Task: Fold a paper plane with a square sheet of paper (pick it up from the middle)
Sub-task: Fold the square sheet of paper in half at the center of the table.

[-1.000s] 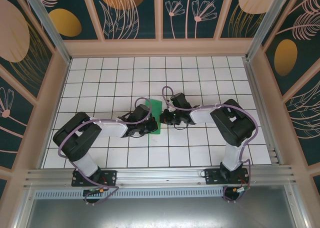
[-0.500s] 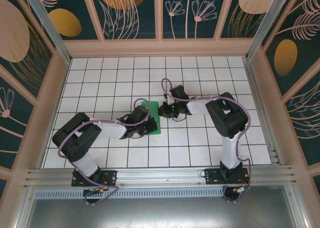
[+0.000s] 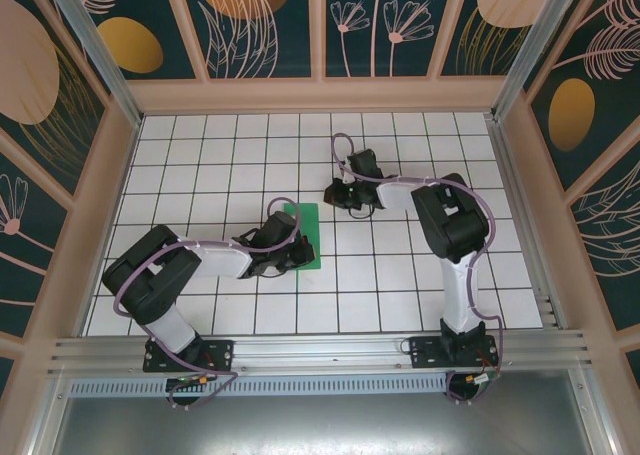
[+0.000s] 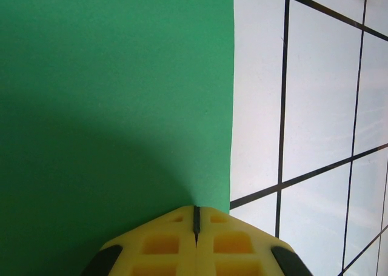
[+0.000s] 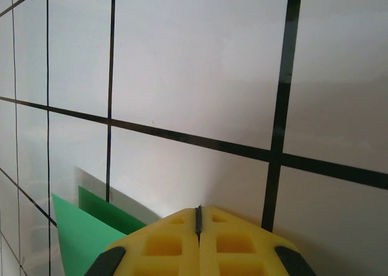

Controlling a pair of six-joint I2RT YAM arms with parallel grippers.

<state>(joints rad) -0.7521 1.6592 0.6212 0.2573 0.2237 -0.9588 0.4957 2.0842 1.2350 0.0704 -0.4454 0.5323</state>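
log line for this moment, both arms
left tool: shut, on green paper | right tool: shut, over white tile, off paper

Green paper (image 4: 109, 76) ahead of my left claw (image 4: 195, 224) cut off top and left, corner by my right claw (image 5: 197, 221) cropped below

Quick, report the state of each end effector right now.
Left end effector: closed, nothing between its fingers, tips over the green paper.
Right end effector: closed, holding nothing.
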